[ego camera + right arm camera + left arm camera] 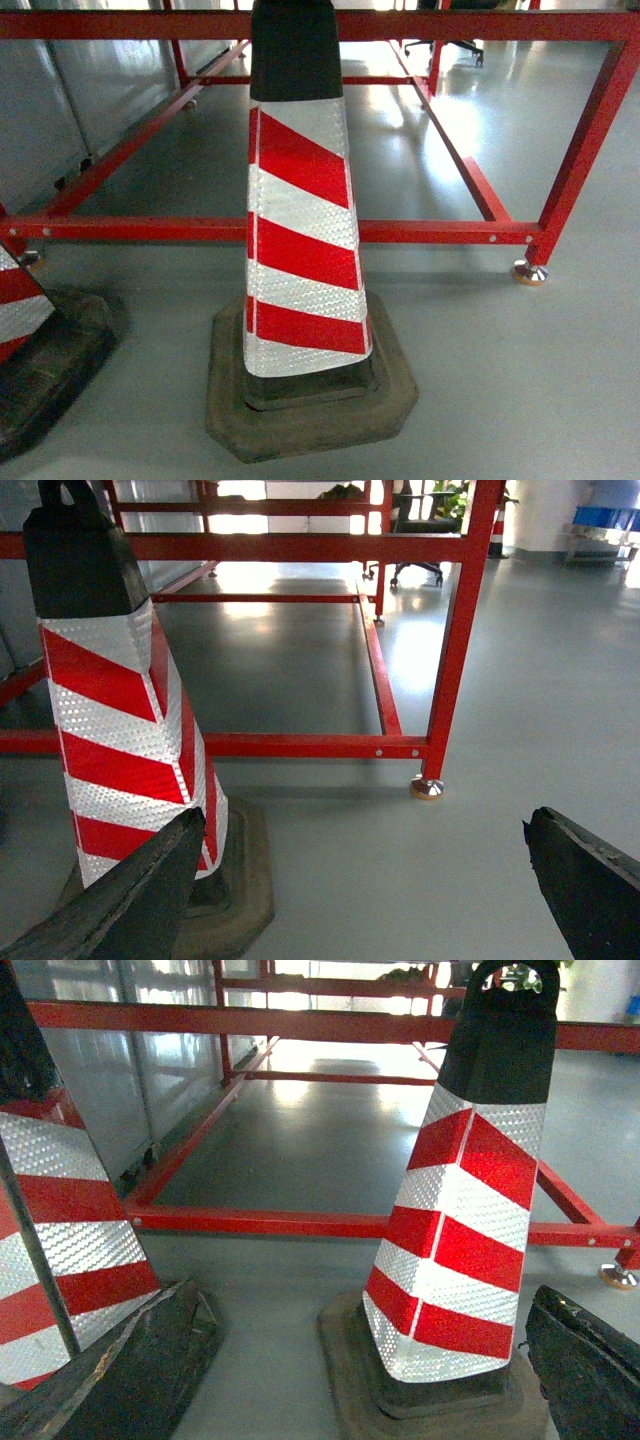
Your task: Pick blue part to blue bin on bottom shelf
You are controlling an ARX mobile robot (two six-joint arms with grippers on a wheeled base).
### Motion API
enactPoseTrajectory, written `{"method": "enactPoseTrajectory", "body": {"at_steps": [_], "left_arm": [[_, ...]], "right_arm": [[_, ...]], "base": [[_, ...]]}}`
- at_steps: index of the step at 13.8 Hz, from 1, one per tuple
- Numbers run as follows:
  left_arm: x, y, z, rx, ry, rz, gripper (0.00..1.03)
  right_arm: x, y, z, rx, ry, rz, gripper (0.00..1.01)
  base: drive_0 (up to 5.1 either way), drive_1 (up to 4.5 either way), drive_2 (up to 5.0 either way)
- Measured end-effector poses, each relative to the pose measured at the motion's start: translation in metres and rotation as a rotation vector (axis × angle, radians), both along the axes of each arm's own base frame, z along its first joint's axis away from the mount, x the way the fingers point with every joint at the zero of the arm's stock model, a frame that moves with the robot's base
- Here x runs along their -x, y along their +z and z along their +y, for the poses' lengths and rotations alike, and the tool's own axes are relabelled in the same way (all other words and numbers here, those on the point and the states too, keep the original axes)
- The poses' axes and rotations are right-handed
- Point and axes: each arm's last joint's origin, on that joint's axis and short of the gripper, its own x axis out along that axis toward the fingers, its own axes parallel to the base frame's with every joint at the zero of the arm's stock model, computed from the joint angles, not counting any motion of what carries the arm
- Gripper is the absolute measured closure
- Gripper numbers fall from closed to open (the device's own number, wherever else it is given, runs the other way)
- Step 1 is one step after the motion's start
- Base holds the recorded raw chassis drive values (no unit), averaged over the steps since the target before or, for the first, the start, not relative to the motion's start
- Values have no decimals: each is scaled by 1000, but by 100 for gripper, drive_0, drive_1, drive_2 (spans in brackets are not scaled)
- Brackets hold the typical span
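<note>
- Blue part, blue bin and bottom shelf are not seen in any view.
- A striped cone (300, 220) and red frame (430, 232) are faced.
- Left gripper (350, 1380) and right gripper (360, 890) are spread, empty.
- Step judged: locating the shelf; base repositioning is required next.

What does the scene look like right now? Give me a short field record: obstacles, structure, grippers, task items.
obstacle ahead: red-and-white striped cone on a dark rubber base, directly in front of the robot
second obstacle: another striped cone at the head view's left edge
structure: red metal frame behind the cones, on a levelling foot
floor: smooth grey floor, glossy
left gripper: open, holding nothing
right gripper: open, holding nothing
blue part: not in view
blue bin: not in view
bottom shelf: not in view
</note>
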Motion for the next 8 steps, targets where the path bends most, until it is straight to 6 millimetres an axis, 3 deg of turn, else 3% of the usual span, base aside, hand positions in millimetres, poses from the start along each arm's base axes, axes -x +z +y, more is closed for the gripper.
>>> {"method": "enactPoseTrajectory", "body": {"at_steps": [8], "left_arm": [[0, 0, 0, 0, 0, 0, 5]], "right_arm": [[0, 0, 0, 0, 0, 0, 3]], "base": [[0, 0, 0]]}}
